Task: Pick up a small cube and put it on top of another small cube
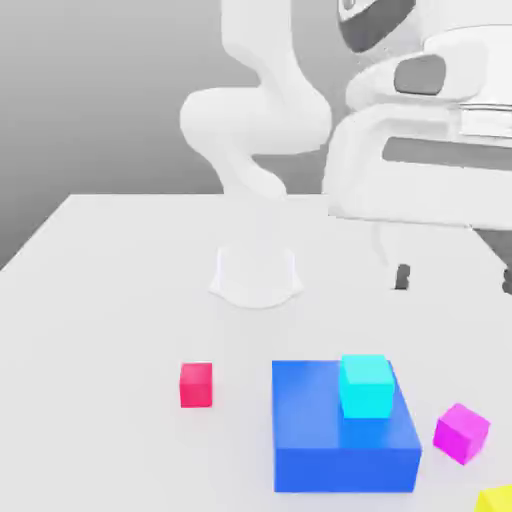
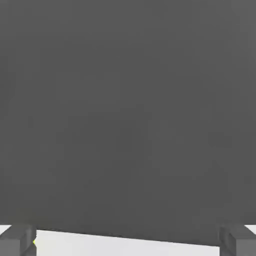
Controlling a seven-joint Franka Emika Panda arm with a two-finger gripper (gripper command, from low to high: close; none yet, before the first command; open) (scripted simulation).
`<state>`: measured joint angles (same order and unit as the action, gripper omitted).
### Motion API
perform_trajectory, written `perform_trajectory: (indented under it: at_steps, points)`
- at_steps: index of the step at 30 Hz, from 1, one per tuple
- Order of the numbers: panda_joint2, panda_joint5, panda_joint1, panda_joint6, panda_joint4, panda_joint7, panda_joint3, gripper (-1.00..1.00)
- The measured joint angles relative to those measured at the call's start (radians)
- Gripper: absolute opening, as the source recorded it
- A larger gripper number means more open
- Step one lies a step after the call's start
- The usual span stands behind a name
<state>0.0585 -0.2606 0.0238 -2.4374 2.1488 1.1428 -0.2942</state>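
While wide open, the fingers high up, the yellow cube lower and nearer the exterior view's camera.

You are viewing four small cubes: one cyan resting on one large blue block, and red, magenta and yellow lying around that block.

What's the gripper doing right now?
Gripper: open, empty, fingers wide apart, above the table.
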Motion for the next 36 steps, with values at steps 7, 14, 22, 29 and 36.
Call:
perform_trajectory:
  at_steps: [7,14,22,29,36]
  points:
    - [0.244,-0.037,0.066,-0.048,-0.042,0.075,-0.015,0.00]
    - [0.479,-0.042,0.135,-0.126,-0.086,0.122,-0.022,0.00]
    - [0.579,-0.078,0.168,-0.197,-0.111,0.148,0.017,-1.00]
    - [0.422,0.013,0.105,-0.113,-0.041,0.116,-0.032,-1.00]
    - [0.185,0.222,-0.038,-0.129,0.200,0.156,-0.014,-1.00]
